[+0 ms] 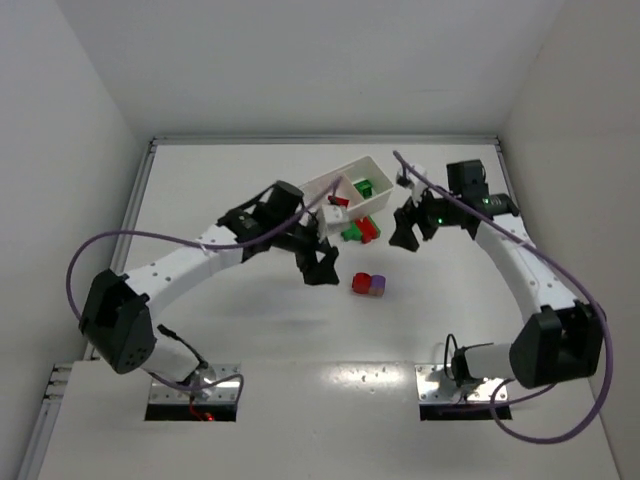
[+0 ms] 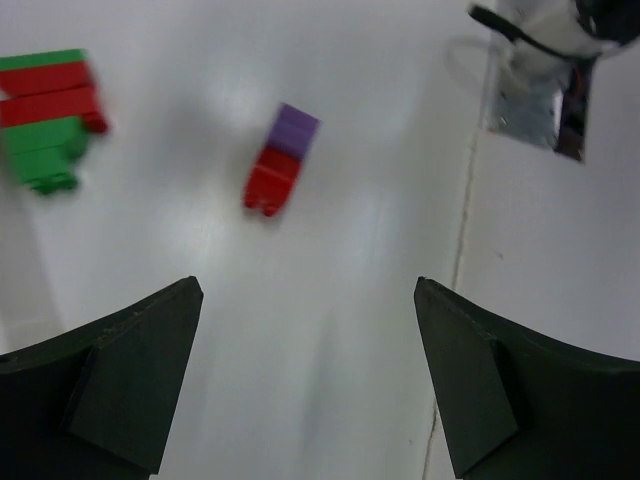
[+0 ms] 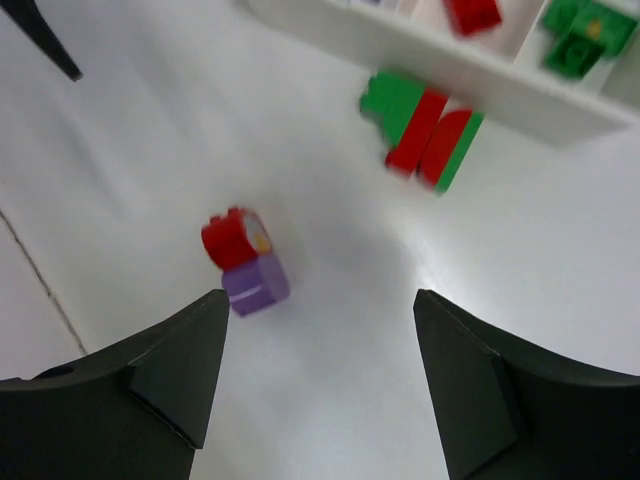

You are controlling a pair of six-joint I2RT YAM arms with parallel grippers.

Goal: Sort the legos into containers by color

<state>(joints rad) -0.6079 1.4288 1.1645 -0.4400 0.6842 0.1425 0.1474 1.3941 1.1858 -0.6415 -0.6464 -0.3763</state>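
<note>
A red-and-purple lego stack [image 1: 368,285] lies on the white table, also in the left wrist view [image 2: 282,160] and the right wrist view [image 3: 245,262]. A green-and-red lego stack [image 1: 360,230] [image 2: 48,115] [image 3: 420,128] rests against the near wall of the white tray of containers [image 1: 318,183] [image 3: 440,60]. Inside the tray lie a green lego [image 1: 365,187] [image 3: 585,35] and a red lego [image 1: 338,200] [image 3: 472,14]. My left gripper [image 1: 320,268] [image 2: 308,290] hangs open just left of the red-and-purple stack. My right gripper [image 1: 405,232] [image 3: 320,298] is open and empty, right of the green-and-red stack.
The tray sits askew at the back centre of the table. White walls enclose the table at the back and on both sides. The right arm's metal base plate [image 2: 535,100] shows near a table seam. The left arm's finger tip [image 3: 40,35] pokes into the right wrist view.
</note>
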